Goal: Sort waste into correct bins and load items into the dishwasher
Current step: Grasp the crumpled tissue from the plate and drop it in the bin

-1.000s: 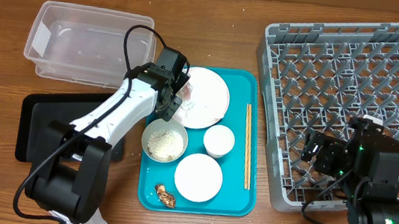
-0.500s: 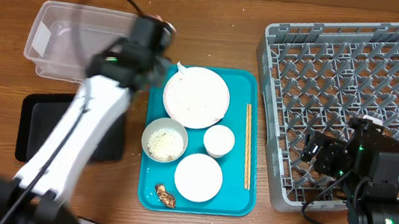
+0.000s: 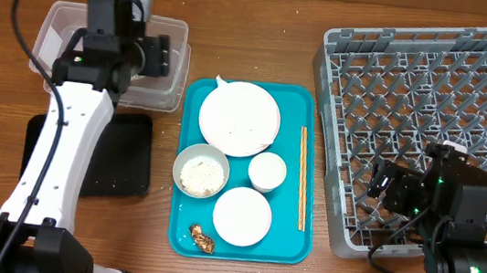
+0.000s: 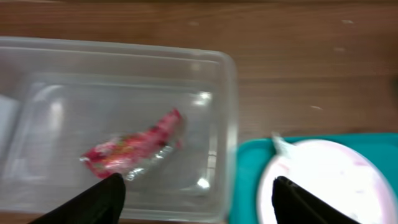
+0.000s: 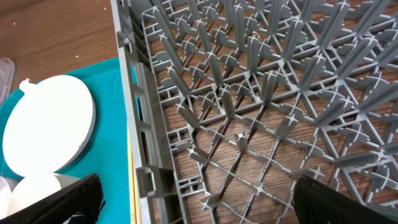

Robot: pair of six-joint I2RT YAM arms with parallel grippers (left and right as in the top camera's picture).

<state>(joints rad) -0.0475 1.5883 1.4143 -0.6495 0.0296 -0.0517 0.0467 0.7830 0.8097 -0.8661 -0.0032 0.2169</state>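
Observation:
The crumpled red-and-silver wrapper (image 4: 134, 149) lies loose inside the clear tub (image 4: 227, 112), just beyond my left gripper (image 4: 199, 202), which hovers open above the tub's right end (image 3: 174, 32) with nothing between its fingers (image 4: 93, 202). On the teal tray (image 3: 300, 244) are a large plate (image 3: 239, 118), a bowl of rice (image 3: 201, 171), a small cup (image 3: 267, 171), a smaller plate (image 3: 242, 216), chopsticks (image 3: 302, 178) and a brown scrap (image 3: 202, 237). My right gripper (image 5: 199, 202) is open and empty over the grey rack (image 3: 432, 94).
The flat black tray (image 3: 126, 160) lies left of the teal tray, partly under my left arm. A bit of white tissue (image 3: 220, 81) pokes out at the large plate's top left edge. The rack's left wall (image 5: 134, 124) stands left of my right gripper's fingers.
My left arm swung from the large plate to the clear tub and its gripper opened. The wrapper it carried now lies in the tub. The right arm has not moved.

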